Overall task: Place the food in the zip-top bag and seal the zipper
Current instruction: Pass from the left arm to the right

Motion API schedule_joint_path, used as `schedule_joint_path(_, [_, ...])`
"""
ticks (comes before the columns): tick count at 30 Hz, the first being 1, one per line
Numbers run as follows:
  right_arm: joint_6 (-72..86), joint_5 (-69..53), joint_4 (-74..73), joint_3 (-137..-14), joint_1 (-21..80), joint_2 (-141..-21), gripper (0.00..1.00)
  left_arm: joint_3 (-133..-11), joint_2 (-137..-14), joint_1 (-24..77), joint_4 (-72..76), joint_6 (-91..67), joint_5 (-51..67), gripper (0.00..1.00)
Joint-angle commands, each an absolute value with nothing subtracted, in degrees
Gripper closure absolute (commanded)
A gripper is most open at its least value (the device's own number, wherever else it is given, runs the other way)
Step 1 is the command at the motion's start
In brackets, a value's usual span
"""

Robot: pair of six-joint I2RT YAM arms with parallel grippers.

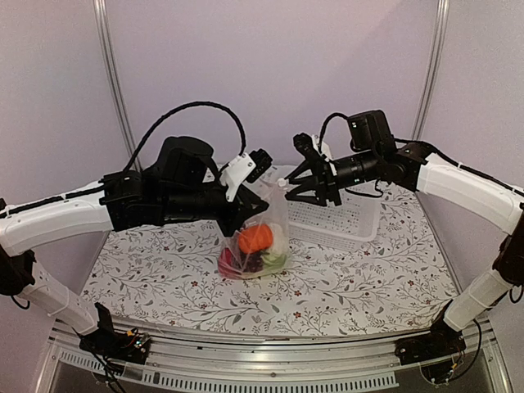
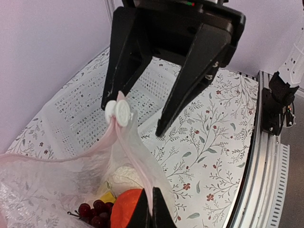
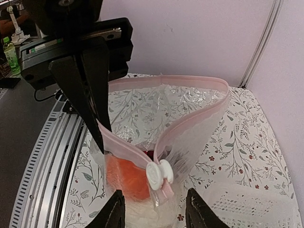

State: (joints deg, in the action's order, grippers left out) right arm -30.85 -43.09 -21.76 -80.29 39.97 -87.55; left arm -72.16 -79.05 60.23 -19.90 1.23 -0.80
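The clear zip-top bag (image 1: 262, 237) hangs upright over the table's middle, its mouth partly open. Inside it are an orange fruit (image 2: 127, 207), dark grapes (image 2: 94, 212), white cauliflower (image 2: 124, 175) and a yellow piece (image 2: 108, 195). My left gripper (image 1: 254, 211) is shut on the pinkish zipper strip (image 2: 137, 156) and also shows in the left wrist view (image 2: 151, 214). My right gripper (image 3: 156, 214) is open. Its jaws stand either side of the white slider (image 3: 159, 174) at the bag's corner without gripping it. It also shows in the top view (image 1: 289, 188).
A white lattice basket (image 1: 348, 219) stands at the back right, just behind the bag, and also shows in the left wrist view (image 2: 71, 114). The table has a floral cloth (image 1: 164, 270). Its metal front rail (image 1: 262, 360) is at the near edge.
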Motion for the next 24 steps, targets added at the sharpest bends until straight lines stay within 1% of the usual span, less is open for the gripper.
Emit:
schedule_joint_path(1, [-30.62, -46.96, -21.93, -81.89, 39.81, -89.84, 0.59, -70.75, -76.75, 59.01, -16.09, 0.85, -0.86, 1.00])
schedule_joint_path(3, [-30.50, -47.83, -22.05, -81.99, 39.81, -90.23, 0.63, -70.38, -76.66, 58.83, -15.87, 0.75, -0.92, 1.00])
schedule_joint_path(6, [-30.41, -48.87, -22.07, -82.13, 39.81, -90.13, 0.72, -70.18, -76.64, 58.68, -15.90, 0.76, -0.97, 1.00])
schedule_joint_path(9, [-30.01, -49.54, -21.95, -82.39, 39.81, -89.55, 0.73, -70.05, -76.58, 58.55, -15.95, 0.74, -0.97, 1.00])
schedule_joint_path(13, [-29.45, -49.81, -21.71, -82.44, 39.81, -88.97, 0.83, -69.96, -76.60, 58.30, -15.89, 0.79, -1.05, 1.00])
schedule_joint_path(17, [-28.93, -48.29, -21.62, -82.23, 39.77, -89.20, 0.97, -69.96, -76.46, 58.12, -15.71, 0.79, -1.27, 1.00])
schedule_joint_path(20, [-29.06, -47.16, -21.53, -81.64, 39.81, -89.30, 1.00, -70.25, -76.23, 58.14, -15.81, 0.85, -1.84, 1.00])
schedule_joint_path(22, [-29.38, -46.85, -21.43, -81.12, 39.81, -89.04, 1.00, -70.58, -76.05, 58.11, -16.32, 1.02, -2.35, 0.95])
schedule_joint_path(24, [-29.51, -46.65, -21.44, -80.80, 39.81, -88.73, 1.00, -71.63, -75.76, 58.13, -17.12, 1.26, -2.87, 0.80])
